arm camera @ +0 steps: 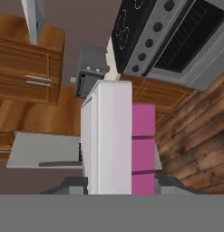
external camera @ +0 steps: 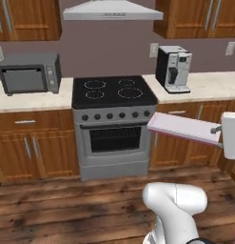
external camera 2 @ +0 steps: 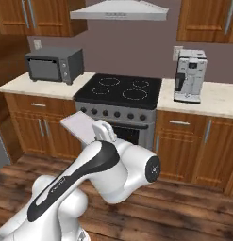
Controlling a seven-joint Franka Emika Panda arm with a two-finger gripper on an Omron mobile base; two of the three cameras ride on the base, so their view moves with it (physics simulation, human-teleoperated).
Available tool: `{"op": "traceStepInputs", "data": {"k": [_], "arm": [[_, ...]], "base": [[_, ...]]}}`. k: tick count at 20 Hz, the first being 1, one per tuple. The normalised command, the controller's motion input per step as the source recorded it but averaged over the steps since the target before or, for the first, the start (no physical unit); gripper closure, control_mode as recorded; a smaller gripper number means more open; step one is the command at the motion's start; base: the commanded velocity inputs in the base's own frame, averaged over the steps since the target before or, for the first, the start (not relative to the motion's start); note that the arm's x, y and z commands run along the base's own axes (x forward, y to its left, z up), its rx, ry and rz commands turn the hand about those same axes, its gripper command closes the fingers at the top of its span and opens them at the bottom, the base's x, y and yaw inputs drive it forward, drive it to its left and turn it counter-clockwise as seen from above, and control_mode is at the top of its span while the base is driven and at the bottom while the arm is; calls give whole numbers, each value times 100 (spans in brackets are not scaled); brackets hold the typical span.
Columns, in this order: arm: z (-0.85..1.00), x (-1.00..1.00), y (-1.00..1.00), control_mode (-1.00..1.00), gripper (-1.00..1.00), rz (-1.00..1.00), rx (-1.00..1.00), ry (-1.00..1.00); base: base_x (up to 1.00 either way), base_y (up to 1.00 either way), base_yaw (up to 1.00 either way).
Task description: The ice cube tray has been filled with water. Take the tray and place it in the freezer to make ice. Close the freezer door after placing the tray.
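Claw (arm camera: 120, 183) grips ice cube tray (external camera: 183, 127) before stove (external camera: 114, 126).

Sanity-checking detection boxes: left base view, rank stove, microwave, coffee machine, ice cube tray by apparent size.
1. stove
2. microwave
3. coffee machine and ice cube tray: too alike to rank; the tray is nearer the camera, tilted and partly hidden by the gripper.

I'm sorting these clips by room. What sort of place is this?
A home kitchen, rendered: a black-topped stove under a range hood, a microwave and coffee machine on pale counters, wooden cabinets.
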Motion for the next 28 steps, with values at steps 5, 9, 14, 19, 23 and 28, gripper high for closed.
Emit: {"op": "traceStepInputs", "data": {"k": [5,9,14,19,23,28], "arm": [[0,0,0,100,100,0,0,0],[0,0,0,100,100,0,0,0],[0,0,0,100,100,0,0,0],[0,0,0,100,100,0,0,0],[0,0,0,100,100,0,0,0],[0,0,0,100,100,0,0,0]], "base": [[-24,18,53],[-4,31,48],[8,44,40],[21,42,44],[18,39,46],[26,22,46]]}}
